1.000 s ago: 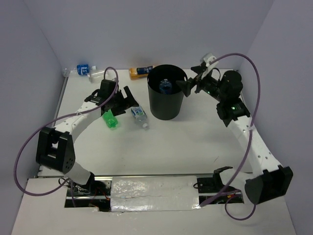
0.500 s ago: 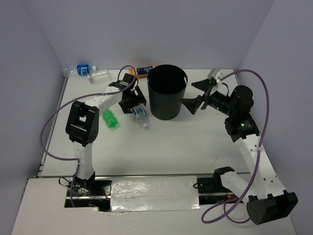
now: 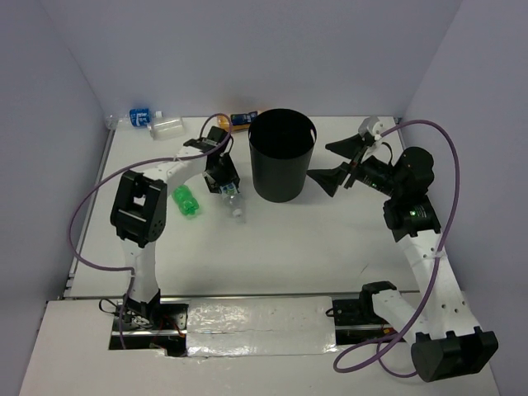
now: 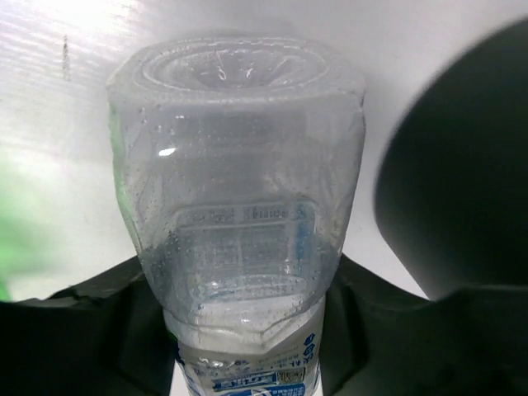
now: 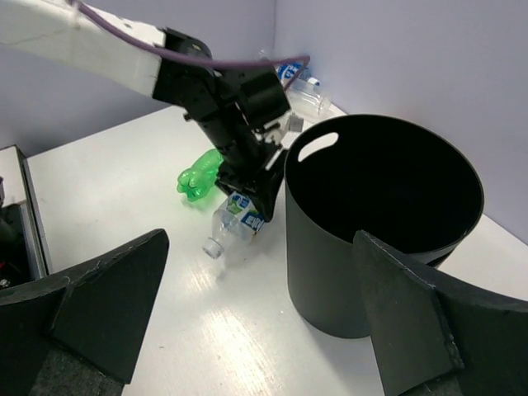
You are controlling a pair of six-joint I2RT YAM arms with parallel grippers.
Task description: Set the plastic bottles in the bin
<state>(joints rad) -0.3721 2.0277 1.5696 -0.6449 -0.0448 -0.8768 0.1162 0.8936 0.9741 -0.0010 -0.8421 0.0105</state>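
label (image 4: 247,381) on clear bottle (image 4: 235,190): blue-white, lettering illegible

Tight left of the bin (image 3: 281,165), open in front
The bin blocks the middle; the left gripper (image 3: 228,185), clear bottle (image 3: 234,200) and green bottle (image 3: 186,200) crowd its left side, the gap seemingly narrow; the table (image 3: 313,239) before it lies open

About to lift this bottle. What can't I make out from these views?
- Bin contents: top and right wrist views show only black inside.
- Left claw grip on the clear bottle: left wrist view cuts off the fingers at the bottom edge; top view, the arm covers it.
- Orange bottle: top view, partly behind the arm.
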